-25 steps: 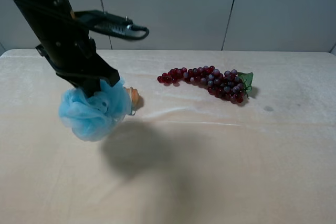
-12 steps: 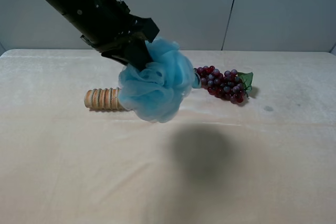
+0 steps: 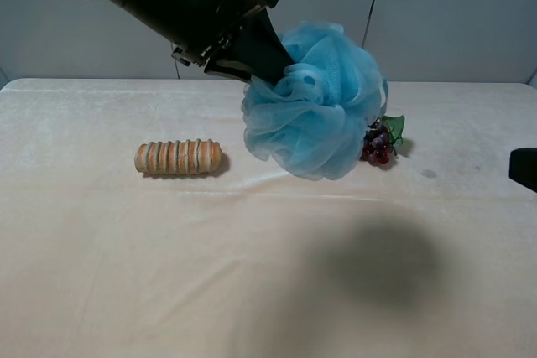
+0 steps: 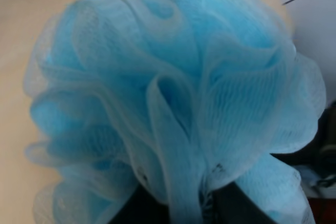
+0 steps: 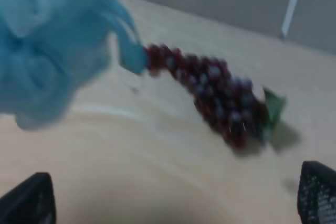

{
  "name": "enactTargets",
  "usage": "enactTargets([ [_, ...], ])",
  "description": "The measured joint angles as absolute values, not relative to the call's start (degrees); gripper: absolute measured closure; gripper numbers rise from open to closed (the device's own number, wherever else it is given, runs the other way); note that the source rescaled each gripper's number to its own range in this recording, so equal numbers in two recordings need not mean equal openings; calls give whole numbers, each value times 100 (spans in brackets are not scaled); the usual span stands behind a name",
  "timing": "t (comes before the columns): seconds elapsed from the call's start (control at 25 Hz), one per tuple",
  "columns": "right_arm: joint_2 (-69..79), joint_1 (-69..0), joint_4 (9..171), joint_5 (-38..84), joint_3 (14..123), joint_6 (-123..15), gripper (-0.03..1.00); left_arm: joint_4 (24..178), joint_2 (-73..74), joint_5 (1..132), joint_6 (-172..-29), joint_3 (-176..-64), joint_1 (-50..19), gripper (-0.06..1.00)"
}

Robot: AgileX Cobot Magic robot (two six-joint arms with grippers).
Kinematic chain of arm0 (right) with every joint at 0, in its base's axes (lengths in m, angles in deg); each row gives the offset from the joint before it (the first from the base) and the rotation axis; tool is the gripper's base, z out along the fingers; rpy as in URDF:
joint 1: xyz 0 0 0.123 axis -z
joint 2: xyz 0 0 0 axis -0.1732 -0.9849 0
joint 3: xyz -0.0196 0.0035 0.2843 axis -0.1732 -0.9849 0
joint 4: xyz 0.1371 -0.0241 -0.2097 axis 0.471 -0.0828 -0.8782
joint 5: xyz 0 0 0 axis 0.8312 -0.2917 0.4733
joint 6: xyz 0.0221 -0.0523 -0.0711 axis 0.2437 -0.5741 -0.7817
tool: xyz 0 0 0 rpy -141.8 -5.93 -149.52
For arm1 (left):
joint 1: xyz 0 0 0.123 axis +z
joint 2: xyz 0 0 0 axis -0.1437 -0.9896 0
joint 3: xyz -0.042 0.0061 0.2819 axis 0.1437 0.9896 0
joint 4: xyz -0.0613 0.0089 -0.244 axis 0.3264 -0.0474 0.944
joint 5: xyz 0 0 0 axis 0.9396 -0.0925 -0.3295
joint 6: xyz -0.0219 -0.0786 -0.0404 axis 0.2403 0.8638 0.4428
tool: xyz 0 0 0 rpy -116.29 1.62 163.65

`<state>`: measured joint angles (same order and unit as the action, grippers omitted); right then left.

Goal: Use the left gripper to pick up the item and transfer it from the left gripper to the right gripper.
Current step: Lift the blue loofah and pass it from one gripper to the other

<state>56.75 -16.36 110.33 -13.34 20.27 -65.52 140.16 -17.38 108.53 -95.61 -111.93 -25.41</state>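
The fluffy light blue mesh bath pouf (image 3: 315,102) hangs in the air above the pale beige worktop (image 3: 252,282), near the middle of the exterior view and clear of the surface. The left pincer (image 3: 281,69), at the end of the all-black angular arm reaching in from the upper left, is clamped on the pouf's gathered core. In the left wrist view the ruffles (image 4: 173,103) fill nearly the whole picture, and the dark fingers of the left pincer (image 4: 184,205) show only as slivers beneath the mesh.

The right pincer (image 3: 524,169) is just a black block at the right edge of the exterior view, well apart from the pouf. Its own camera shows two black fingertips (image 5: 29,200) far apart at opposite corners, so the right pincer (image 5: 173,203) stands wide with nothing between its fingers. That blurred view also shows the pouf (image 5: 47,40) and the dark red grape bunch with a green leaf (image 5: 215,93).

Half a second ago the pouf was lower and further left, covering the right end of the ridged tan bread roll (image 3: 179,157). Now the roll lies fully in sight, and the pouf hides most of the grape bunch (image 3: 377,144) instead. Its shadow (image 3: 377,262) has slid right, and the right pincer has newly come into view.
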Motion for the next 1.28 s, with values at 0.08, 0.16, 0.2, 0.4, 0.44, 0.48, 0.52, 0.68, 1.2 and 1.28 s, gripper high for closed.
enactTargets([
  [0.08,5462,-1949,11074,-1008,2027,-6833,-3,14244,-1757,10853,-9694,-11193,-2541,93],
  [0.16,5240,-2230,11079,-768,2027,-7033,-3,14463,-1775,10853,-9773,-11193,-2541,93],
  [0.2,5107,-2373,11086,-613,2027,-7142,-3,14528,-1788,10853,-9796,-11193,-2541,93],
  [0.4,4427,-3017,11100,26,2027,-7532,-3,14725,-1806,10865,-9814,-11193,-2541,93],
  [0.44,4302,-3132,11100,149,2027,-7617,-3,14764,-1806,10877,-9821,-11193,-2541,93],
  [0.48,4127,-3273,11103,290,2027,-7681,-3,14781,-1806,10882,-9825,-11193,-2541,93],
  [0.52,4003,-3414,11103,433,2027,-7746,-3,14788,-1806,10887,-9825,-11193,-2541,93],
  [0.68,3430,-3993,11103,1036,2027,-7871,-3,14788,-1806,10893,-9825,-11193,-2541,93],
  [1.2,1604,-5527,11106,3372,2027,-7911,4,14705,-1806,10893,-9832,-11193,-2541,94],
  [1.28,1479,-5552,11106,3596,2027,-7911,41,14705,-1806,10893,-9832,-11193,-2541,94],
])
